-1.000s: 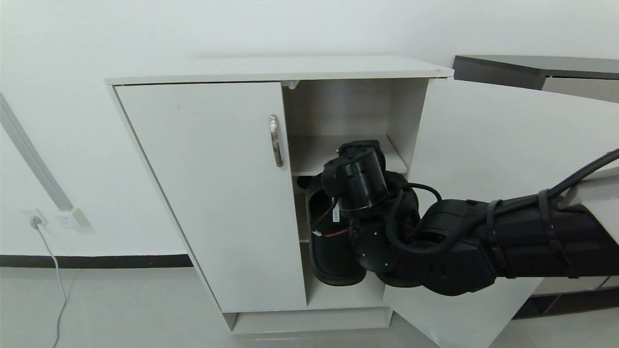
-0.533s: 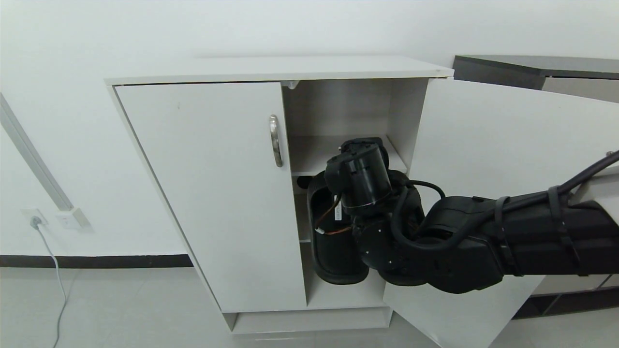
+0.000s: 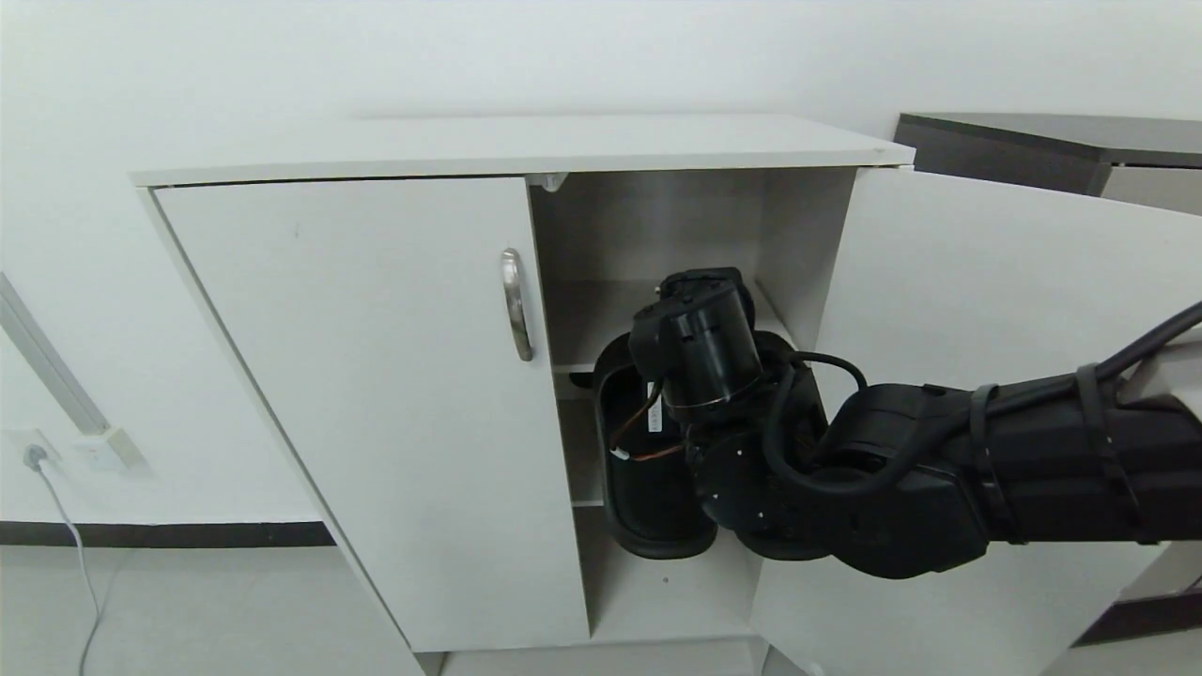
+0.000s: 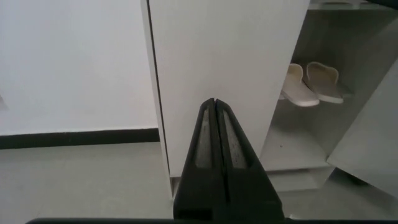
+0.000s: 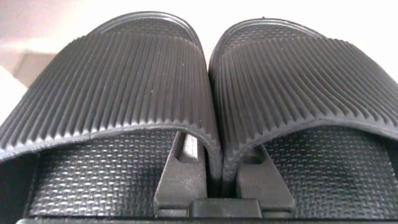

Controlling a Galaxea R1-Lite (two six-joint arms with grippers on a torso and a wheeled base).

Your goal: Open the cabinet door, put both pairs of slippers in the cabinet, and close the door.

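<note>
Right gripper (image 5: 214, 171) clamps black slippers (image 3: 648, 469), frame centre at cabinet (image 3: 526, 150) opening; pair's long axis vertical, cabinet floor just below. Left gripper (image 4: 215, 109) closed, empty.

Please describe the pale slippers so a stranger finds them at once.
Look at the white cabinet whose right door stands open. Inside, on the shelf above the bottom compartment, the pale slippers lie side by side. Unlike the black slippers in the right gripper, they are cream-coloured.
</note>
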